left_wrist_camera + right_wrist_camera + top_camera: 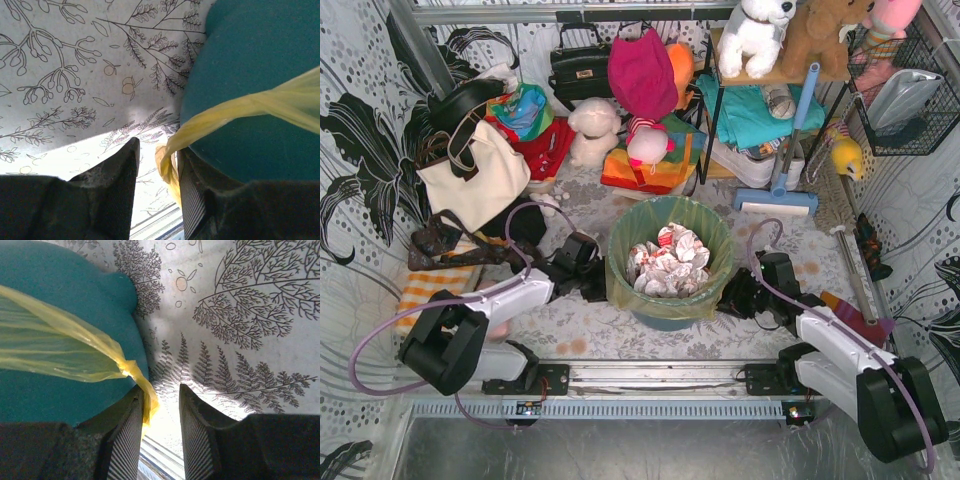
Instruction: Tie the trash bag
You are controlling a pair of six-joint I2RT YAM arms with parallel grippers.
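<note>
Two grippers sit low on either side of the bin (665, 318), which stands mid-table between the arms. The bag (620, 250) lines it, with its rim folded over the bin's edge and crumpled paper (665, 262) heaped inside.

The left gripper (157, 185) has its fingers apart. A twisted yellow tail (240, 107) comes off the bin wall and drops through the gap, lying against the finger nearer the bin. The right gripper (161, 435) mirrors it: its fingers are parted too, and the other tail (65, 350) narrows to a thin strand that rests along the bin-side finger (125, 440). Neither tail looks pinched yet.

From where I stand, the step in hand is taking hold of both ends. To do it well, each gripper should close on the roped-up part of the plastic rather than the loose tip, since thin film slips out easily. The strands sit off to one side of each gap, so I'd nudge inward first to bring them to the middle of the pads. Then both should lift together, up and away from the bin wall, to peel the rim free evenly and leave enough slack to cross the ends over the paper. A one-sided tug could tip the bin or tear the bag.
</note>
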